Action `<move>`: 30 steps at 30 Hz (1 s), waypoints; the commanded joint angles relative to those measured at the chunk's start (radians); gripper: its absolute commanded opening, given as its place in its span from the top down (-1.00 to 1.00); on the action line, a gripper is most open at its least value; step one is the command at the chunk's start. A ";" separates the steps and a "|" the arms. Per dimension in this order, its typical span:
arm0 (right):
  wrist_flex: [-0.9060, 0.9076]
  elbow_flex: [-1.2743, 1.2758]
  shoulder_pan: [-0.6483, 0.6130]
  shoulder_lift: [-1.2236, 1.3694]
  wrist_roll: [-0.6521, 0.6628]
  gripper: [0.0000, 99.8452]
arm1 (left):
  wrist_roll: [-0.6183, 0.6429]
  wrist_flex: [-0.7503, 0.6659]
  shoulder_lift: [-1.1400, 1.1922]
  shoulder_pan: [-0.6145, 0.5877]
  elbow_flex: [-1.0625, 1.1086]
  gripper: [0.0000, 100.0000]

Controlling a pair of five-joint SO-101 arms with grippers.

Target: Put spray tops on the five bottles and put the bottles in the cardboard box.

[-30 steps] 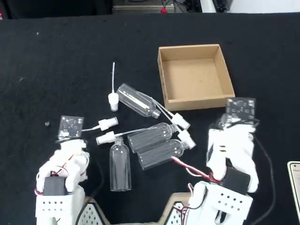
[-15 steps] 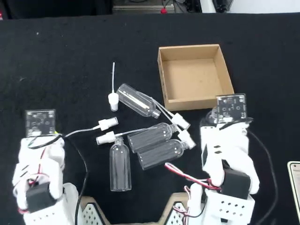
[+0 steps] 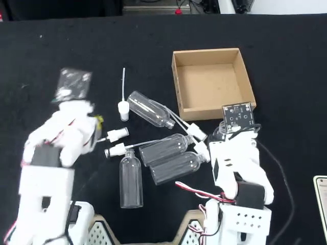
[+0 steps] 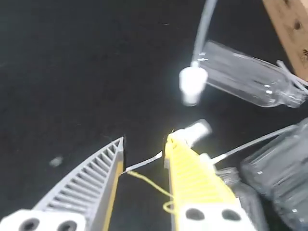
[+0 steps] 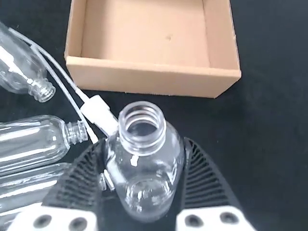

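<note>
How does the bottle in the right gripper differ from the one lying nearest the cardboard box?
Grip: the held bottle sits between the fingers of the right gripper; the bottle by the cardboard box lies free. Pose: the held bottle points its mouth at the wrist camera; the other lies on its side. Both are clear, without spray tops.

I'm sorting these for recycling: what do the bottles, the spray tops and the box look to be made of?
Bottles: probably clear plastic, glossy; see-through with bright highlights, though glass can't be ruled out.
Spray tops: white opaque plastic by the look, with thin translucent dip tubes.
Box: brown cardboard, matte, with dark marks on one outer wall.
</note>
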 commanded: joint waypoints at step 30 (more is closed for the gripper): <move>0.028 0.232 -0.012 -0.424 -0.091 0.98 | 0.215 -0.686 0.664 0.111 -0.183 0.45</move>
